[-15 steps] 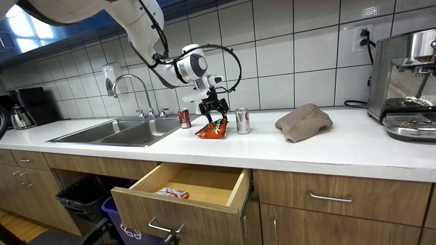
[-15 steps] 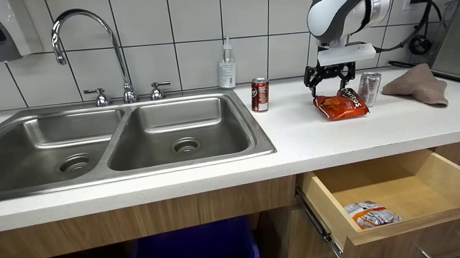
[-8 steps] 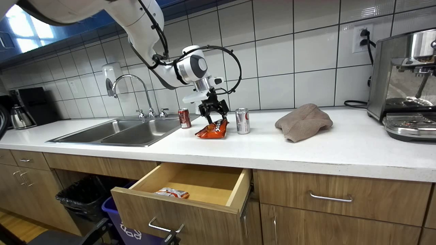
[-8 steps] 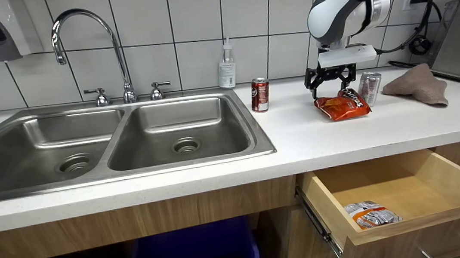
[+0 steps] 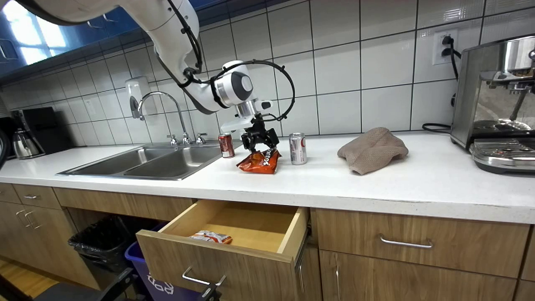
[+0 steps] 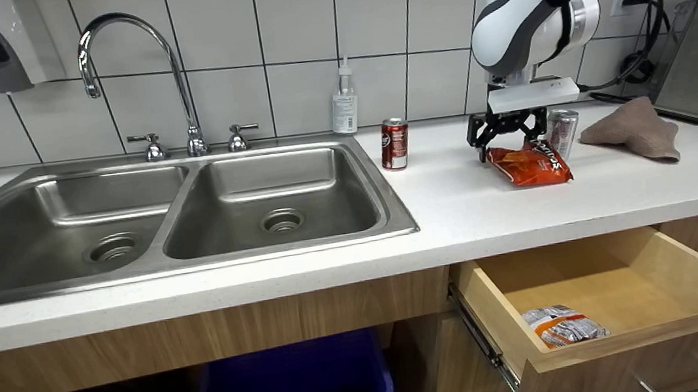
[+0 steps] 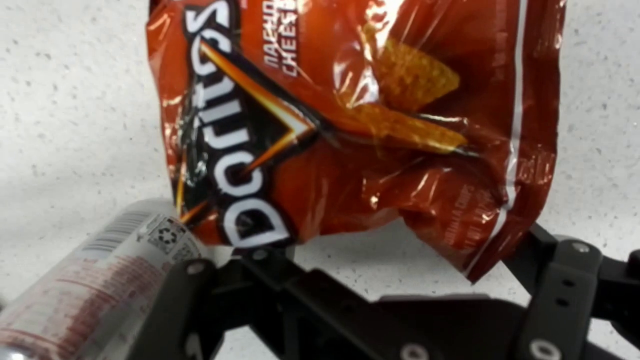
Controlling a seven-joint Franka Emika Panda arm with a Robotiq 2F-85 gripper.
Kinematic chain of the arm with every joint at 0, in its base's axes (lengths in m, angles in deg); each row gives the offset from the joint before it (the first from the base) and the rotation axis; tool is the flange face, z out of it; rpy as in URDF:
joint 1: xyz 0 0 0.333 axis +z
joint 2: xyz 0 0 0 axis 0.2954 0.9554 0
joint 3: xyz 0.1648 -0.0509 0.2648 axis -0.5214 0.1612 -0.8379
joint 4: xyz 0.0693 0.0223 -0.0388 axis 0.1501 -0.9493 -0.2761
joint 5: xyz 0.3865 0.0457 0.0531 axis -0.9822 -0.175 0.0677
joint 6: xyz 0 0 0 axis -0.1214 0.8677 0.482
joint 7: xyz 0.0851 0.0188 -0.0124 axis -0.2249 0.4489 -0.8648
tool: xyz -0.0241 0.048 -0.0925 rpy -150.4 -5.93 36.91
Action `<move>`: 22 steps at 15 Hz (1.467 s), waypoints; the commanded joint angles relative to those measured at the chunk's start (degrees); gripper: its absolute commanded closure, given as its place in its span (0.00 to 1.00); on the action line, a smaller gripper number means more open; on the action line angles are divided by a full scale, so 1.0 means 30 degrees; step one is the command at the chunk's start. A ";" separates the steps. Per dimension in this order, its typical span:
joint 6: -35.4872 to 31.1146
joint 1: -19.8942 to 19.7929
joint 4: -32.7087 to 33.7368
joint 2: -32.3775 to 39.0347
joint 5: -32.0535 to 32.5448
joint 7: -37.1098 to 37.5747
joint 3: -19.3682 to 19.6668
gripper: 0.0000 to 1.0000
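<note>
An orange-red Doritos bag (image 7: pixel 350 125) lies on the white counter, crumpled along the edge nearest me. My black gripper (image 7: pixel 397 247) reaches down over it with its fingers spread wide. In the wrist view the finger tips meet the bag's near corners, one by the printed "D" and one by the sealed end; counter shows between them. Exterior views have the gripper (image 5: pixel 263 149) (image 6: pixel 509 146) low over the rear part of the bag (image 5: pixel 260 163) (image 6: pixel 531 165). A silver can (image 7: pixel 100 285) (image 6: pixel 563 131) stands close beside bag and gripper. Finger contact with the bag is partly hidden.
A red can (image 5: pixel 226 145) stands between the bag and the steel sink (image 6: pixel 289 245). A brown cloth (image 5: pixel 373 150) lies past the silver can, before an espresso machine (image 5: pixel 501 104). Below, an open drawer (image 6: pixel 648 280) holds a silver-and-orange packet (image 6: pixel 564 326). Soap bottle (image 6: pixel 344 101) is by the wall.
In the last half second my gripper has come lower and slightly toward the counter's front. The bag has shifted a little toward the front edge too. Fingers stay spread.
</note>
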 commanded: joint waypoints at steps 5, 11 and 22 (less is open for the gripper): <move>-0.1368 0.0398 -0.3681 -0.2450 0.0291 0.0583 0.0092 0.00; -0.2477 0.0558 -0.6319 -0.3980 0.0397 0.0679 0.0145 0.00; -0.3763 0.0622 -1.0037 -0.6137 0.0562 0.0979 0.0195 0.00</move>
